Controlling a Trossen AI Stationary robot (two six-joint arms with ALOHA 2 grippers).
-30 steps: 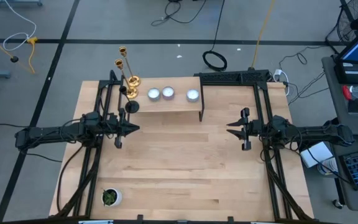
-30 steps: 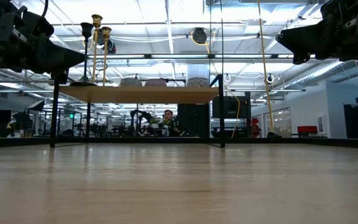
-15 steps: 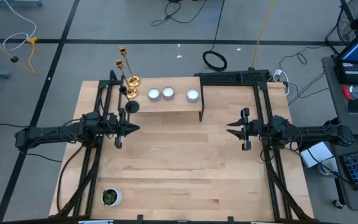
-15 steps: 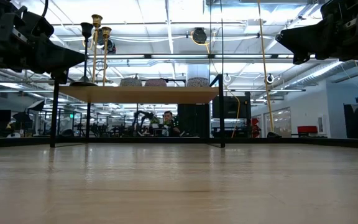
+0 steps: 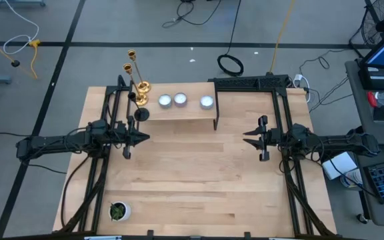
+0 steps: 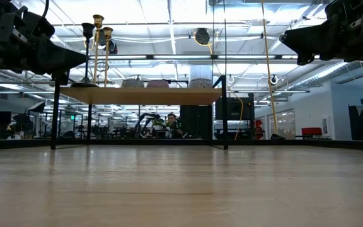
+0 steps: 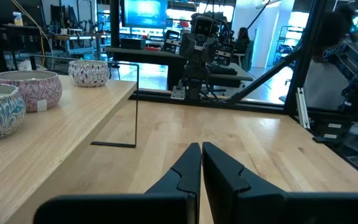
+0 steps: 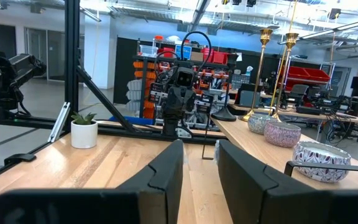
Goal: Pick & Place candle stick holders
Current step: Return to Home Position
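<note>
Two slim gold candlesticks (image 5: 133, 70) and a shorter black one (image 5: 141, 113) stand on their round bases at the left end of a raised wooden shelf (image 5: 192, 115). Three small round tealight cups (image 5: 180, 100) sit in a row on the shelf to their right. They also show in the left wrist view (image 7: 28, 87) and the right wrist view (image 8: 283, 133). My left gripper (image 5: 145, 138) hovers shut and empty in front of the shelf's left end. My right gripper (image 5: 247, 138) hovers open and empty off the shelf's right end. The two grippers point at each other.
A small green plant in a white pot (image 5: 118, 211) stands near the table's near left corner. The shelf rests on thin black legs (image 6: 225, 113) with open room beneath. Bare wood lies between the two grippers. Black frame rails (image 5: 282, 100) run along the table's sides.
</note>
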